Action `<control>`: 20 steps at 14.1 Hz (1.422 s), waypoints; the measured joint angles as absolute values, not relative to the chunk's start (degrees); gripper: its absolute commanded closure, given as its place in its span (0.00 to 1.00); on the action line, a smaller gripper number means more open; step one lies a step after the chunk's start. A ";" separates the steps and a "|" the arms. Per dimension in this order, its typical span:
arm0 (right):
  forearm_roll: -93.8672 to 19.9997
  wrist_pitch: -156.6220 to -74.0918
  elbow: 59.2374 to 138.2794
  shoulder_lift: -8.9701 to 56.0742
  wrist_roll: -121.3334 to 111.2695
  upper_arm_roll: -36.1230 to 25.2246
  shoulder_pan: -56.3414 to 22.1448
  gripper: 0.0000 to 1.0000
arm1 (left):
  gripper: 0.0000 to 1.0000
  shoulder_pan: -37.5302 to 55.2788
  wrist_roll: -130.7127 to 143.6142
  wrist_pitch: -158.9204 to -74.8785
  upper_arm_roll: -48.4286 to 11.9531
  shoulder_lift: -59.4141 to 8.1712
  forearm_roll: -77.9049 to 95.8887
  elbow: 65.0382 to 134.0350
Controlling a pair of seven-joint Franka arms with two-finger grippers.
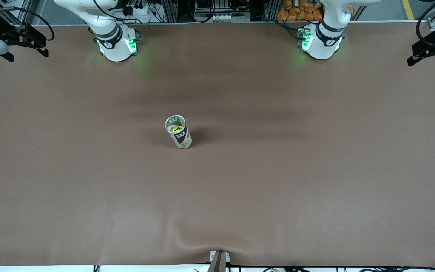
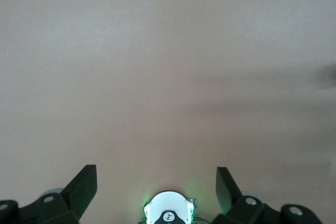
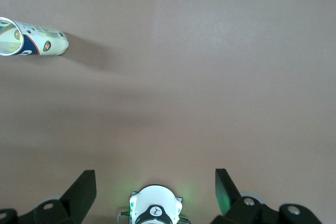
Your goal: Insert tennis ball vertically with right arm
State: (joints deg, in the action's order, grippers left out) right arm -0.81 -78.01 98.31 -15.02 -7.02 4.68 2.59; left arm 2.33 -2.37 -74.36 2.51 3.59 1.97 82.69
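The can (image 3: 31,38) is cut off at the right wrist view's edge, its contents (image 1: 175,129) too small to identify, and both arms (image 1: 104,22) leave the front view above their bases.

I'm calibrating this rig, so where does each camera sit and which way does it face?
Front view: high across the table, facing both arm bases; shows the upright can.
Left wrist view: above bare table, looking down; open left gripper and a base show.
Right wrist view: looking down; open right gripper, a base, and the can.
The front and right wrist views share the can.
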 measured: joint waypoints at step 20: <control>-0.83 -81.16 98.97 -12.51 -5.57 5.34 -1.19 0.00 | 0.00 1.98 1.41 -83.23 3.04 2.11 1.96 87.04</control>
